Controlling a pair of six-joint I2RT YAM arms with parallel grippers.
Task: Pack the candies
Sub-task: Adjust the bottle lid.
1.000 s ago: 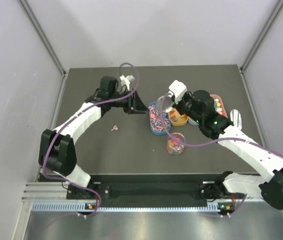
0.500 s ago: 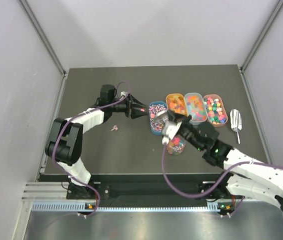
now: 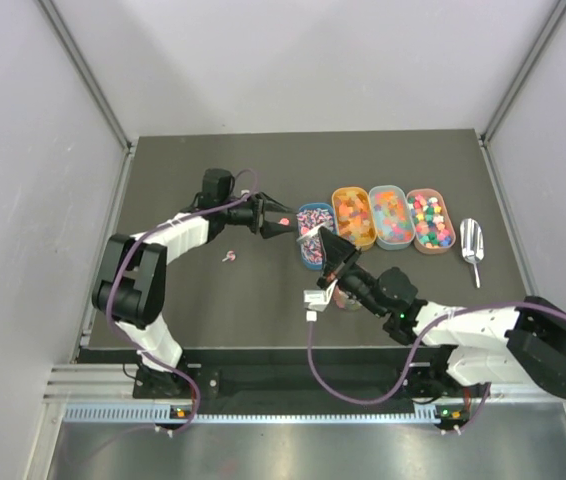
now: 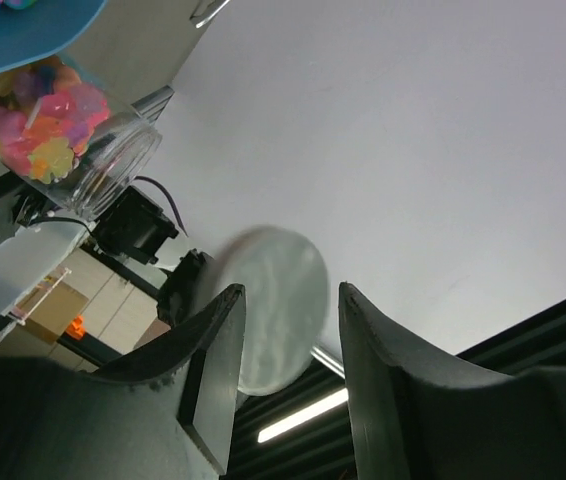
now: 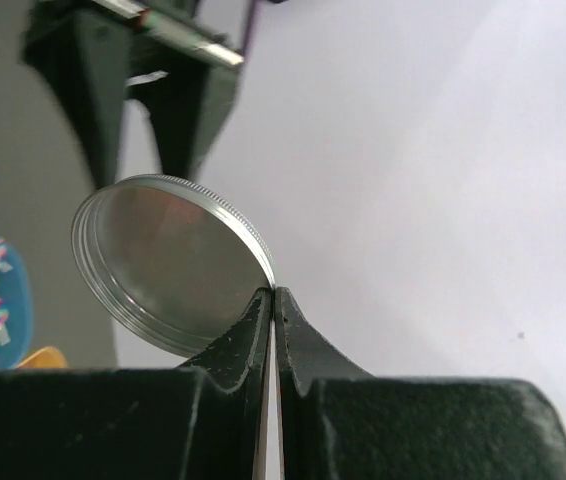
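The candies fill several oval trays (image 3: 391, 215) at the back right, and more sit in a clear jar (image 3: 349, 298) half hidden under my right arm. The jar also shows in the left wrist view (image 4: 53, 130), full of mixed candies. My right gripper (image 3: 333, 255) points up toward the left one. In the right wrist view it (image 5: 271, 292) is shut on the rim of a round silver lid (image 5: 173, 265). My left gripper (image 3: 278, 222) is open and empty beside the blue tray (image 3: 313, 232). The blurred lid (image 4: 278, 300) shows beyond its fingers (image 4: 213, 350).
A metal scoop (image 3: 472, 240) lies right of the trays. One stray pink candy (image 3: 229, 258) lies on the dark table left of the blue tray. The right arm stretches low along the table's front right. Grey walls close in both sides.
My right arm has swung toward the table's front at about the same height, carrying the lid and turning it toward the left gripper. The left arm turned its gripper but kept it in nearly the same place.
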